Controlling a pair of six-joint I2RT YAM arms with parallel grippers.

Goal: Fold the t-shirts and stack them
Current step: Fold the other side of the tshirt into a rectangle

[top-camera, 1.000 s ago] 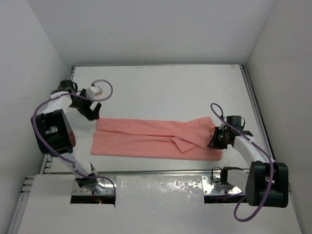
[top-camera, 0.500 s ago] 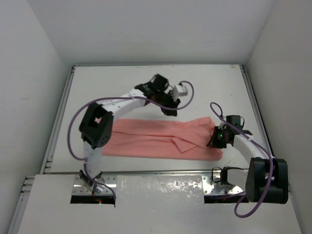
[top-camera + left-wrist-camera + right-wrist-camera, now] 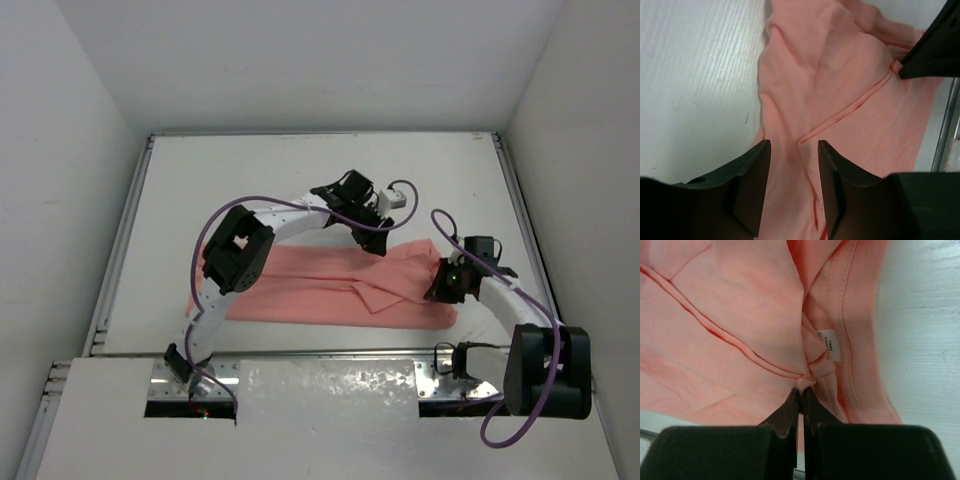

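Crosses from 9 o'clock with left gripper (image 3: pixel 383 245) gaping, empty, over t-shirt (image 3: pixel 300 288); holds 3 o'clock end pinched tight in right gripper (image 3: pixel 443 287); likely readies fold.

Soft, even white light fills the overhead view. The tabletop (image 3: pixel 300 170) reads bright and almost shadowless, with only faint grey shade beneath the arms and along the edge of the t-shirt (image 3: pixel 305 292). At 6 o'clock a shiny plate (image 3: pixel 330 385) throws mottled glare. Fine detail here is slightly soft.

In the left wrist view the left gripper (image 3: pixel 794 146) shows dark, underexposed jaws at 6 o'clock with blurred edges, while the cloth beyond is fairly crisp. In the right wrist view the right gripper (image 3: pixel 801 391) is black and defocused, but the fabric ribbing and label (image 3: pixel 829 345) are sharp.
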